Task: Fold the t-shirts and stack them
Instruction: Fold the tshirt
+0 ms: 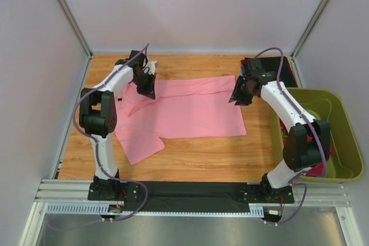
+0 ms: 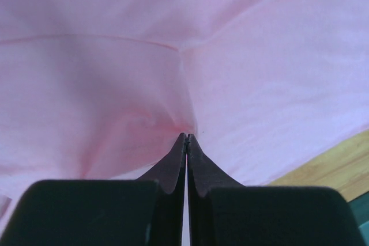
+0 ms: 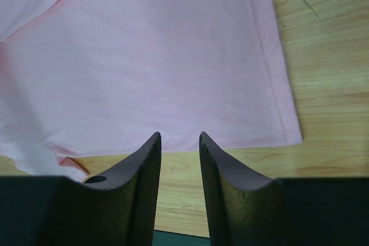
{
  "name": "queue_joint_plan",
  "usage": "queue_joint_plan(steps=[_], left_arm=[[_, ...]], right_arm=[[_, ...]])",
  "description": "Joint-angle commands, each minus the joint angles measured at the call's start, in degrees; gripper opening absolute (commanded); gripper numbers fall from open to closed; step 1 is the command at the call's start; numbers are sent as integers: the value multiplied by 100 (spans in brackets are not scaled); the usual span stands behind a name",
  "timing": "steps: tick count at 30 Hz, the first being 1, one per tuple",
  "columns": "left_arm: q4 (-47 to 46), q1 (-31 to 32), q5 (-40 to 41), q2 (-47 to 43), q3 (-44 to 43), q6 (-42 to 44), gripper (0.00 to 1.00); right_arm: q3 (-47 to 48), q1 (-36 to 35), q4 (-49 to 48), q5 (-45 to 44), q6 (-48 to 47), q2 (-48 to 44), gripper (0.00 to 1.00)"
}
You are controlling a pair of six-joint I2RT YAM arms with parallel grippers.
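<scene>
Your pink t-shirt (image 1: 190, 108) lies spread out on the wooden table (image 1: 202, 156), just left of the olive-green tub (image 1: 314, 89), hem edge facing the tub and one sleeve (image 1: 138, 142) splayed out on the side away from it, toward the arm bases. Your left gripper (image 1: 147, 87) is down on the shirt's far end from the tub, up by the shoulder area, and the left wrist view tells the story: the jaws are pressed together with only a hairline between them, and the pink cloth (image 2: 173, 56) bunches into a little pucker right at the fingertips (image 2: 186, 136), so you have a pinch of fabric there. Over on the tub side, your right gripper (image 1: 239, 97) hovers above the shirt, near the middle of its hem edge. In the right wrist view its fingers (image 3: 179, 136) stand a narrow gap apart with nothing between them, the tips right at the edge of the shirt (image 3: 173, 73) with bare wood showing below. A bit of red (image 1: 314, 171) shows inside the tub's near corner, mostly hidden behind the right arm, too little to tell what it is
</scene>
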State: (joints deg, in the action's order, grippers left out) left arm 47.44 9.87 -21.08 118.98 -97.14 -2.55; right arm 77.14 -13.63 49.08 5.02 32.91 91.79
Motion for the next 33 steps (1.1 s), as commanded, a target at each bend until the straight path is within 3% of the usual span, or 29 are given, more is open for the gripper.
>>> queue_joint_plan(steps=[1, 7, 15, 21, 33], left_arm=[[134, 76, 245, -472, 449, -106, 0], [213, 129, 306, -551, 662, -27, 0], [327, 191, 420, -490, 661, -9, 0], [485, 208, 579, -261, 486, -44, 0], [951, 200, 886, 301, -146, -97, 0]], right_arm=[[2, 97, -162, -238, -118, 102, 35], [423, 369, -548, -449, 75, 945, 35], [2267, 510, -444, -958, 66, 2500, 36], [3085, 589, -347, -1152, 374, 3283, 37], [3755, 589, -224, -1354, 322, 4294, 34]])
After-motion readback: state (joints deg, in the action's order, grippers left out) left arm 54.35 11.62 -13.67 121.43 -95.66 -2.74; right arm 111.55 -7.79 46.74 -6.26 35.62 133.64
